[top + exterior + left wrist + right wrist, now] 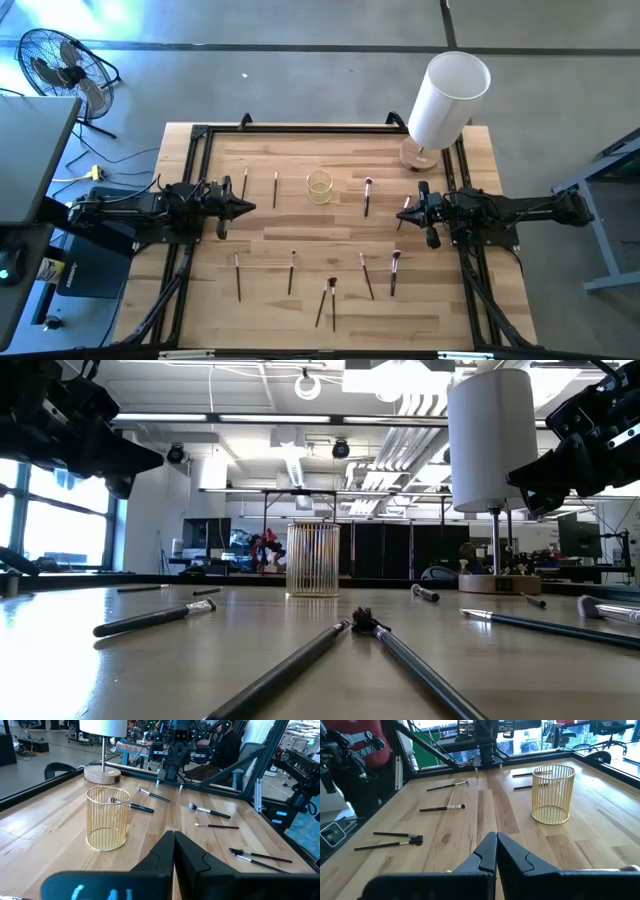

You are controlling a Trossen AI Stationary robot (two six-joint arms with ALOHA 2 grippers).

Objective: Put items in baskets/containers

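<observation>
A round gold wire cup point(319, 187) stands upright on its base in the middle of the table's far half, also in the left wrist view point(107, 818) and the right wrist view point(553, 794). Several thin dark brushes lie flat on the wood: two left of the cup point(275, 188), two right of it point(367, 196), and several toward the near edge point(333, 300). My left gripper point(173, 834) is shut, hovering left of the cup point(250, 207). My right gripper point(496, 835) is shut, hovering right of it point(400, 215). Both point toward the table's middle and hold nothing.
A tall white cylinder on a round wooden base point(447, 97) stands at the far right corner. A black metal frame point(190, 160) runs along the table's edges. Bare wood lies between the two grippers, near side of the cup. A floor fan point(62, 68) stands off the table.
</observation>
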